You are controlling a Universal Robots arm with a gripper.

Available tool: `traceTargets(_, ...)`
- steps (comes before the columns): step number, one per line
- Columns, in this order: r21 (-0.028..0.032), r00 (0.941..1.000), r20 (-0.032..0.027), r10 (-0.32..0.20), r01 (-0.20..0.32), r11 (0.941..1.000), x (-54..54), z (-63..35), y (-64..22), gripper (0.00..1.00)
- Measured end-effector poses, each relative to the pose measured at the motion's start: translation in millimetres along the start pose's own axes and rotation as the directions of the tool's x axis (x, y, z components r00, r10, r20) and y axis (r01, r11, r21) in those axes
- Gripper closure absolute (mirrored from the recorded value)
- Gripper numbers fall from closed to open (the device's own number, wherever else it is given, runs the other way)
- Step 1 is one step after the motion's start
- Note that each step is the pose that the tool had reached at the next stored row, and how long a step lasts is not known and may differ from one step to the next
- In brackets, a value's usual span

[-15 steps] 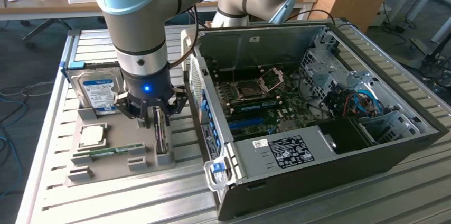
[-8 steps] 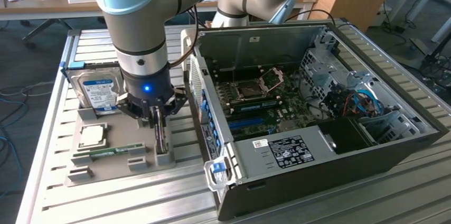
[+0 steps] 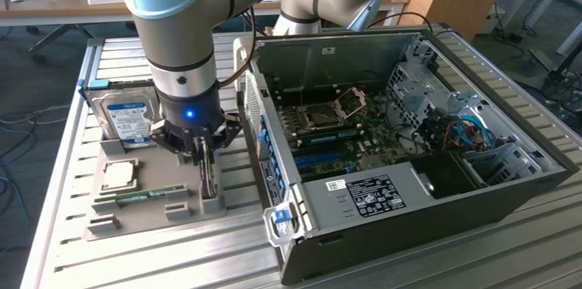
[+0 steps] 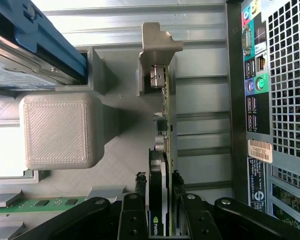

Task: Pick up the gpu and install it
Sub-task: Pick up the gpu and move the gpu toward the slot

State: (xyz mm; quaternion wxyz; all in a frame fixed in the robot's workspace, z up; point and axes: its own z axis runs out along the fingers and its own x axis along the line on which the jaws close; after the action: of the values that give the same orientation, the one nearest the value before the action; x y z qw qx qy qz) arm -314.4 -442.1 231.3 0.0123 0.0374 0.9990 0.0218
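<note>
Here, the pincer point(image 3: 204, 159) is clenched on the gpu point(image 3: 210, 183), one black finger on each face of the thin dark card. The wrist view confirms it: fingers point(image 4: 136, 202) press the card's top edge from both sides, and the gpu point(image 4: 166, 145) runs straight out from between them. The card stands on edge in a slot of the grey printed holder tray point(image 3: 146, 219), directly under the pincer, lower edge seated in the slot.

Writing:
- small green logo mark on the card's edge between the fingers, lettering not readable
- hard drive point(image 3: 127, 118), beside the pincer toward the exterior view's left, upright in the same tray, blue-and-white label, print too small to read
- tan sticker point(image 4: 260, 150) on the computer case's rear panel, dark characters, not surely legible
- white label point(image 3: 369, 195) with black print on the power supply, on the pincer's other side, unreadable

Also in the tray near the pincer: square silvery processor chip point(image 3: 120, 175), lying flat, and a green memory stick point(image 3: 146, 197), standing on its long edge, apart from the card. Open computer case point(image 3: 509, 197) sits just beside the tray toward the exterior view's right, motherboard exposed. Everything rests on a slatted metal table point(image 3: 136, 265)
</note>
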Motion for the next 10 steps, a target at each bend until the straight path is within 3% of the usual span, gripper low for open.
traceTargets(10,0.0000,1.0000,0.0000,0.000,0.000,1.0000,-1.4,0.1,0.0,0.67)
